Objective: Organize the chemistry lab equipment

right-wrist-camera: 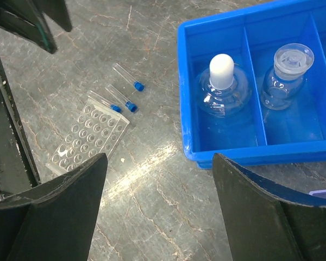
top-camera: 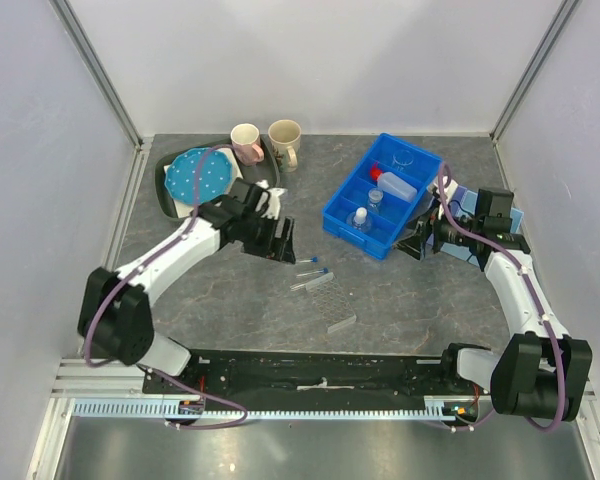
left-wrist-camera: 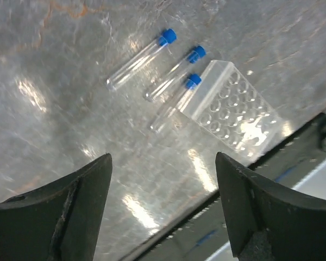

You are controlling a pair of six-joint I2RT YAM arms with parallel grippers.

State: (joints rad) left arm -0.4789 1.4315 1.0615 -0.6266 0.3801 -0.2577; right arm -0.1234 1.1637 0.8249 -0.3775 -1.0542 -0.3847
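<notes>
Three clear blue-capped tubes lie (flat, parallel) beside a clear rack; left fingers and right fingers gape empty.

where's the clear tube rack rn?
The clear tube rack lies on the table mid-scene in the top view, between the two arms, right beside the three blue-capped tubes and nearer the arm bases than the blue bin.

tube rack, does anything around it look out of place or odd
Yes. Three blue-capped tubes lie loose on the table beside the clear rack instead of standing in its holes, which all look empty. The nearest tube rests against the rack's edge. Nothing looks spilled or broken.
</notes>
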